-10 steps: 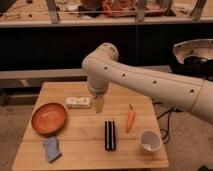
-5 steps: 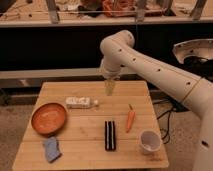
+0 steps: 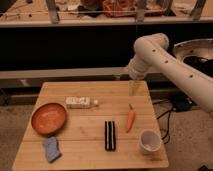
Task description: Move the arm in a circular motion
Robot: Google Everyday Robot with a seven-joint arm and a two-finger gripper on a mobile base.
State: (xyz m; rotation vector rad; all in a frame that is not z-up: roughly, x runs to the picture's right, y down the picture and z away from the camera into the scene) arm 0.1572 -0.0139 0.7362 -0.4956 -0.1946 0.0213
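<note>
Gripper is seen as a pale beige tip, pointed down over the far right part of the table, about 1 o'clock from table centre. How far it is opened cannot be told. It is set apart from every item; the carrot is nearest, at 6 o'clock from it.

Laid out left to right from table centre:
- blue cloth at 8 o'clock
- orange bowl at 9
- white bottle, lying flat, at 11
- black bar at 5
- carrot at 3
- white cup at 4

The arm is bent at a joint above the gripper and is cut off at the right edge. Whether the tip touches the wood cannot be made out.
</note>
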